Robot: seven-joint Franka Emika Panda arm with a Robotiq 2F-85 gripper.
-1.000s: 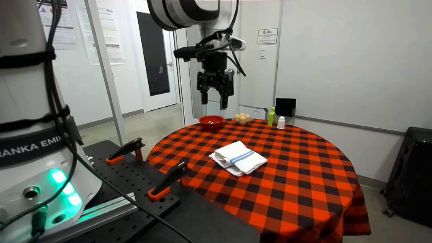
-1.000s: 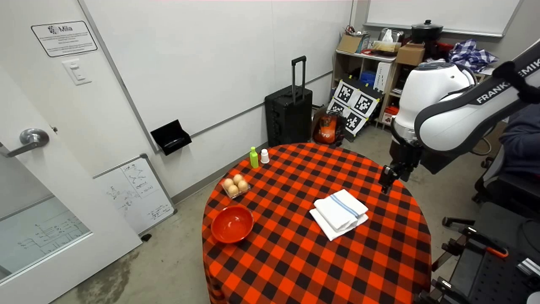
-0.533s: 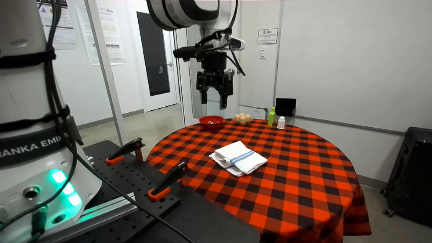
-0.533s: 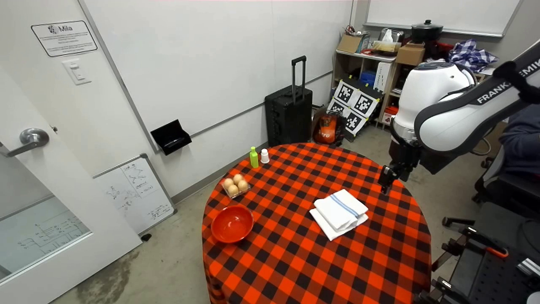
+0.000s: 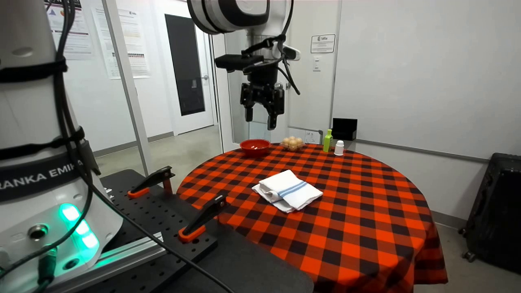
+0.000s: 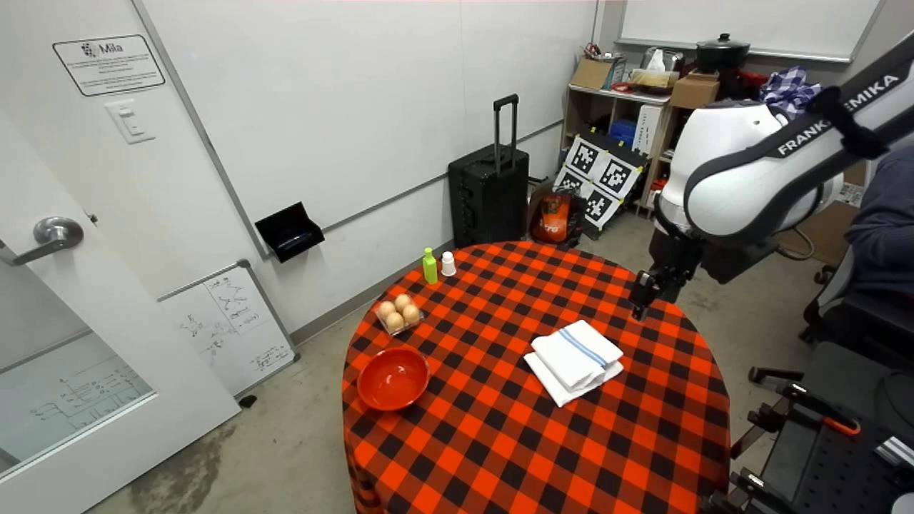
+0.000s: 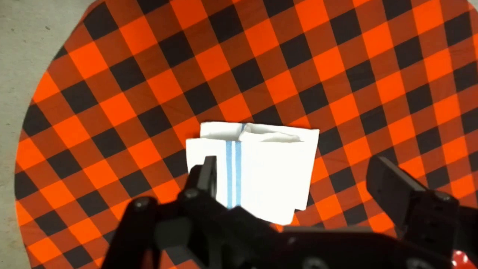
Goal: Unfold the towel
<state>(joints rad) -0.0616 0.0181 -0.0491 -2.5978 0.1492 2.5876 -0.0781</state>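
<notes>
The white towel with blue stripes lies folded in layers on the checked table. It also shows in an exterior view, with its edges not quite lined up. In the wrist view the towel lies below the jaws, its loose folded edges facing the top of the picture. My gripper is open and empty, well above the table. It also shows in an exterior view, on the robot's side of the towel. In the wrist view a finger of my gripper covers the towel's lower left part.
A red bowl, a clear pack of eggs, a green bottle and a white shaker stand near the table's edge. Clamps sit on the black robot base beside the round table.
My gripper has shifted slightly, to the right in one exterior view and to the left and up in the other, nearer the towel. It stays open. The towel has not moved.
</notes>
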